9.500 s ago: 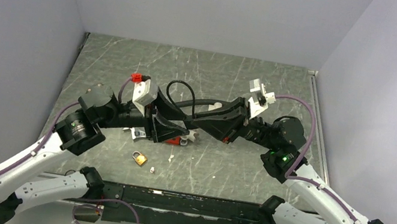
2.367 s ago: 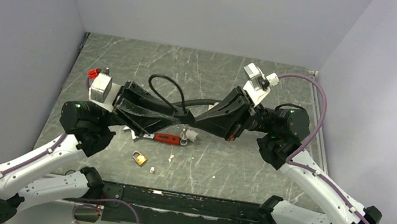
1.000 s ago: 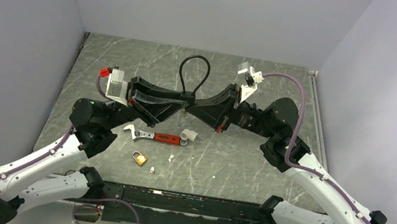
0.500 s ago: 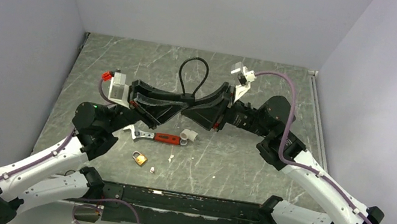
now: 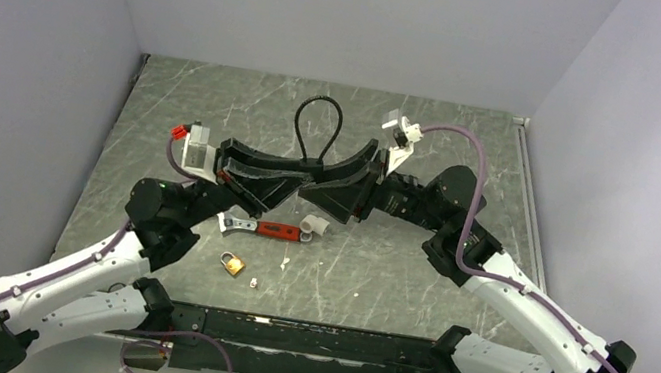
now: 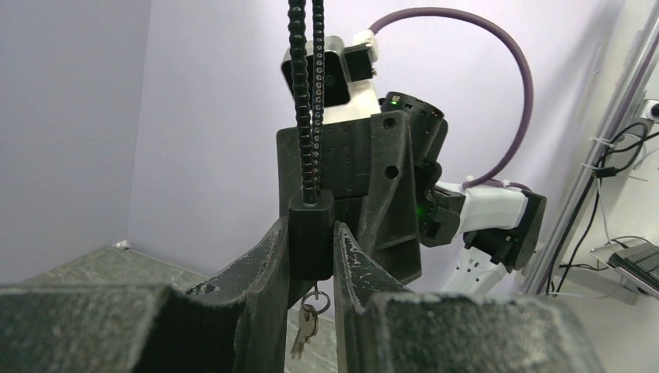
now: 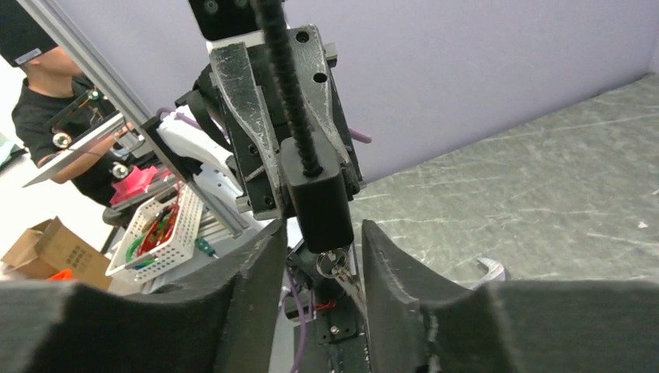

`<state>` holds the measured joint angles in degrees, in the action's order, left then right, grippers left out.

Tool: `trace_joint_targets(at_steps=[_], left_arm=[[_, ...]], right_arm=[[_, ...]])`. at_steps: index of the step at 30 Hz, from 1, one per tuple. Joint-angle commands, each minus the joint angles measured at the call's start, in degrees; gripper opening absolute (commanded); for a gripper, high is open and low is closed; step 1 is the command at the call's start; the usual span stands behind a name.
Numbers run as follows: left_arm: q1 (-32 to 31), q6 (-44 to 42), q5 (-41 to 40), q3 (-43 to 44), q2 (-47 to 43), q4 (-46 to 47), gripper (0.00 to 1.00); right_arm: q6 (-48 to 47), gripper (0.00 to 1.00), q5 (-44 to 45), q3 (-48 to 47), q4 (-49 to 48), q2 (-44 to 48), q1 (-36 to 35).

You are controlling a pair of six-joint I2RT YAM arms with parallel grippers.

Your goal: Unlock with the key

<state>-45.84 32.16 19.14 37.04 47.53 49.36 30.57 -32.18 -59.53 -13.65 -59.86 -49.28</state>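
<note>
**Left gripper** [image 6: 311, 227]: pressed together on the black body of the cable lock [image 6: 311, 249], one finger against each side. The beaded cable [image 6: 303, 116] rises straight up out of the grip.

**Right gripper** [image 7: 325, 229]: spread, meeting the left gripper tip to tip. The lower end of the lock body sits between its fingers with a gap on either side.

**Key** [image 6: 305, 332]: silvery, hanging on a small ring just under the lock body, directly below the left gripper's grip. In the right wrist view it lies between the right gripper's fingers and touches neither. Whether it is seated in the keyhole cannot be told.

**Red-handled wrench** [image 5: 264, 228]: flat on the counter [image 5: 392, 278], beneath both grippers.

**Brass padlock** [image 5: 233, 264]: on the counter near the wrench, apart from both grippers.
</note>
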Motion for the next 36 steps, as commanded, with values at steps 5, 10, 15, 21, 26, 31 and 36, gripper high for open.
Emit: trace_joint_targets(at_steps=[5, 10, 15, 21, 26, 31, 36], left_arm=[[-0.01, -0.52, -4.92, -0.74, -1.63, 0.46, 0.00], [-0.01, 0.00, -5.87, -0.61, -1.50, 1.79, 0.00], [-0.02, 0.44, -6.48, -0.23, -1.30, 2.63, 0.00], [-0.01, 0.51, -7.12, -0.03, -1.14, 3.00, 0.00], [-0.03, 0.42, -6.94, 0.48, -0.65, 3.49, 0.00], [-0.01, 0.02, -8.13, 0.10, -1.07, 2.71, 0.00], [-0.03, -0.64, -12.82, -1.61, -3.24, 0.00, 0.00]], right_arm=[[0.89, 0.49, -1.65, 1.69, -10.66, 3.69, -0.12], [0.41, 0.41, -1.38, 2.39, -10.73, 3.69, -0.12], [0.41, 0.36, -1.32, 3.15, -11.15, 2.80, -0.12], [0.71, 0.36, -2.33, 3.01, -11.38, 1.81, -0.12], [1.34, 0.44, -3.26, 3.34, -11.78, 0.79, -0.17], [-0.64, 0.76, 0.63, 3.95, -9.19, 1.94, -0.12], [-3.46, 0.76, 5.69, 6.84, -6.58, 3.29, -0.12]])
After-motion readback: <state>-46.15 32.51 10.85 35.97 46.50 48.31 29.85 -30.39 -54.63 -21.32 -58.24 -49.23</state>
